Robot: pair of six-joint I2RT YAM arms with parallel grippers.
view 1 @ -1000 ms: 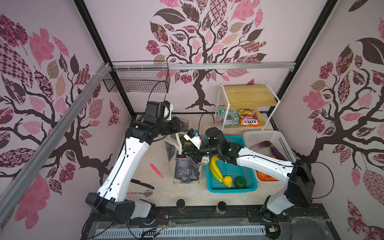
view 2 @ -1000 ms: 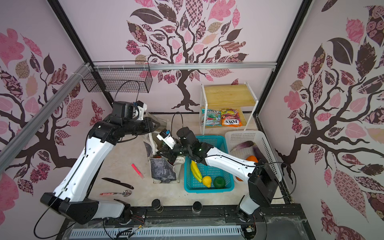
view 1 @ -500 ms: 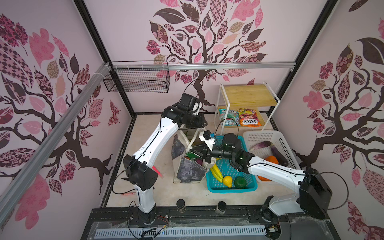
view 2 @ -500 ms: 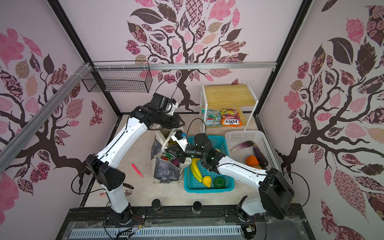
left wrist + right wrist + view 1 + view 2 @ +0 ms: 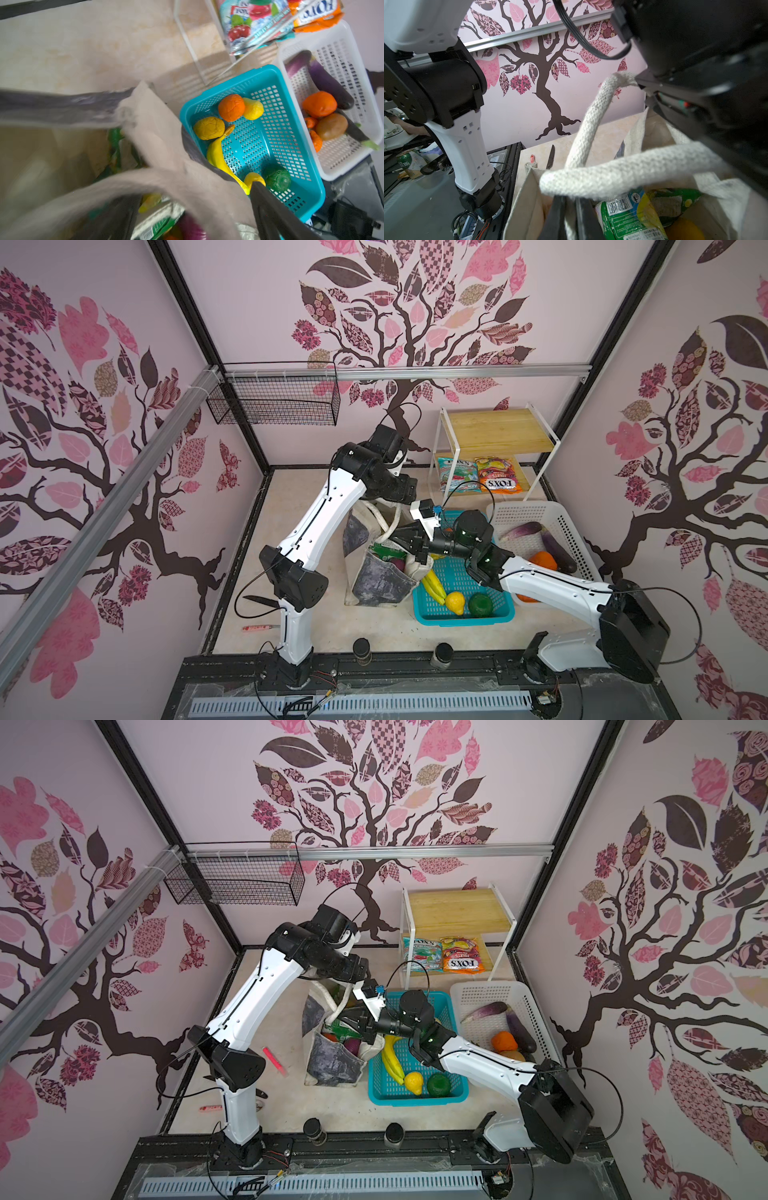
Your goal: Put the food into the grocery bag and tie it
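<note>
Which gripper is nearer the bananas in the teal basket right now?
Right. The right gripper, shut on a handle at the mouth of the bag, sits just beside the bananas. The left gripper hangs open over the bag's far edge, farther off.

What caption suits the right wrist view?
Cream strap handle pinched by the right hand over the grocery bag, green snack packet inside.
</note>
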